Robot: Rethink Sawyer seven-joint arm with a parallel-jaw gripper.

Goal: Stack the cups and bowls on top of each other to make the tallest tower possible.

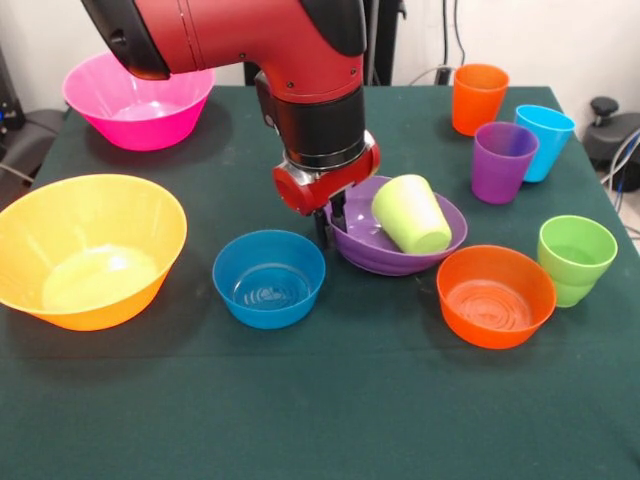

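The wide purple bowl point(385, 262) sits at the table's middle with the lime-yellow cup point(412, 213) lying tilted inside it, mouth toward the back left. My gripper point(330, 228) comes down at the bowl's left rim, one finger inside and one outside, closed on the rim. The small blue bowl point(268, 278) stands just left of it, empty. The small orange bowl point(495, 296) stands to the right front. Nothing is piled beyond the cup in the purple bowl.
The big yellow-orange bowl point(90, 250) is at the left and the pink bowl point(138, 100) at the back left. The orange cup point(478, 98), purple cup point(503, 162) and light blue cup point(544, 140) stand upright at the back right, the green cup point(576, 258) at the right.
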